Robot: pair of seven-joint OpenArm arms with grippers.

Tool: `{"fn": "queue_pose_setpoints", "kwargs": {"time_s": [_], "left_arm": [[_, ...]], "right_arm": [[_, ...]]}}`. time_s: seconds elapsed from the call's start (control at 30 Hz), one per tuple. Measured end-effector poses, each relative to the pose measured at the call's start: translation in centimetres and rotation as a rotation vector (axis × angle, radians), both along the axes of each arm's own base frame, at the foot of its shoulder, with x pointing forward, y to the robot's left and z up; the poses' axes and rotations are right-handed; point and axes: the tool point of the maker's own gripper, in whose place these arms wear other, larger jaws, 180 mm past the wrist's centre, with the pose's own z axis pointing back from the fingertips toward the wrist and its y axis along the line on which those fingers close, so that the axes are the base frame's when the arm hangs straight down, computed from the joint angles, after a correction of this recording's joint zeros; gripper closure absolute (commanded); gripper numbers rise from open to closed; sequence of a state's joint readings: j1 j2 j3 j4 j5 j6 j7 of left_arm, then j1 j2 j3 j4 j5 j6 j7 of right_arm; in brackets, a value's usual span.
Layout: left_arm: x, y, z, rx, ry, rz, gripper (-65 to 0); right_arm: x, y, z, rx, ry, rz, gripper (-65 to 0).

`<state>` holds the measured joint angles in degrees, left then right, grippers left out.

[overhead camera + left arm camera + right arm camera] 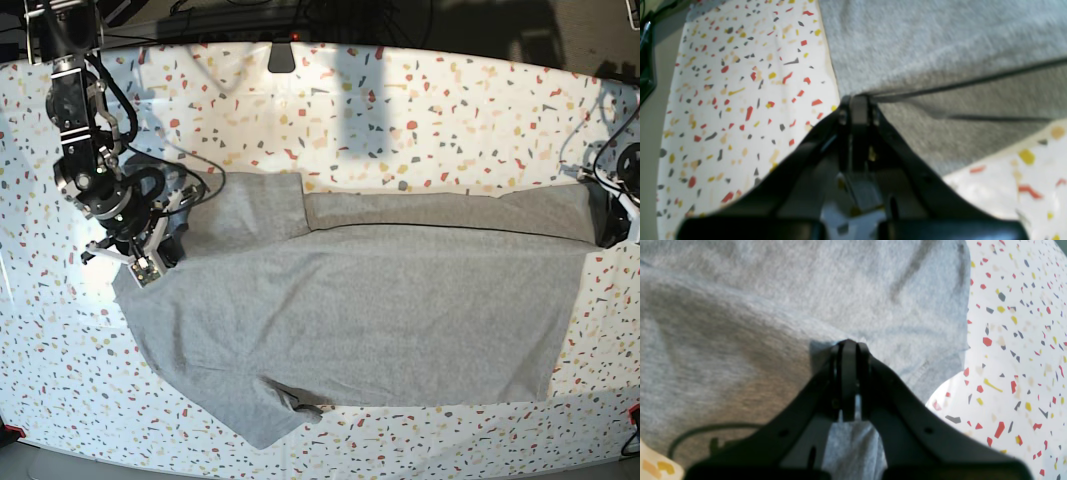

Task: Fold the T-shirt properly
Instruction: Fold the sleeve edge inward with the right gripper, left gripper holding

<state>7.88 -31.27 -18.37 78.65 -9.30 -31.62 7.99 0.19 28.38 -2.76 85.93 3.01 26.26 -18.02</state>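
Black jaws of my right gripper [848,345] fill the bottom of its wrist view, pressed fully together with a pinch of grey fabric from the T-shirt [370,320] running between them. My left gripper [858,100] is likewise clamped tight on a cloth edge, with one layer stretched taut above another. From the base view the T-shirt lies spread across the middle of the terrazzo-patterned table [400,110], plain side up, a sleeve poking out at about 7 o'clock and a folded band along its far edge at 12 o'clock. My right arm holds the shirt at 9 o'clock, my left at 3 o'clock, well apart. I judge this to be mid-fold: both ends are held and a lengthwise flap is being carried. Next I need both arms moving together at even height, keeping the cloth taut, then laying the edge down square before letting go.
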Motion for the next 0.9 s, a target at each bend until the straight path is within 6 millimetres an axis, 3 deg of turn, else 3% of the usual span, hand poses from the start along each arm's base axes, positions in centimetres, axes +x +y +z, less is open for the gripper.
{"fn": "queue_pose_setpoints", "kwargs": {"time_s": [0.1,0.3,0.53,0.73,0.83,0.9], "left_arm": [[0.9,0.1,-0.3,-0.025,-0.011,0.025,0.0],[1.6,-0.9,-4.1,0.018,0.085,0.011,0.0],[1.8,-1.4,-6.7,0.069,0.150,-0.029,0.0],[1.7,-1.4,-7.1,0.072,0.155,-0.033,-1.3],[1.5,-1.1,-7.2,0.079,0.166,-0.027,-17.5],[1.3,-0.6,-7.2,0.100,0.191,-0.021,-19.0]], "right_arm": [[-0.1,0.3,-0.1,0.006,0.001,0.007,0.0],[0.2,-0.6,-0.6,-0.034,0.010,0.001,0.0],[1.7,-2.3,-2.1,-0.036,0.065,-0.019,0.0],[1.2,-2.5,-3.5,-0.034,0.121,-0.001,0.0],[1.3,-2.2,-3.3,-0.034,0.123,0.018,-13.8],[1.4,-2.0,-3.0,-0.040,0.124,0.039,-18.5]]}}
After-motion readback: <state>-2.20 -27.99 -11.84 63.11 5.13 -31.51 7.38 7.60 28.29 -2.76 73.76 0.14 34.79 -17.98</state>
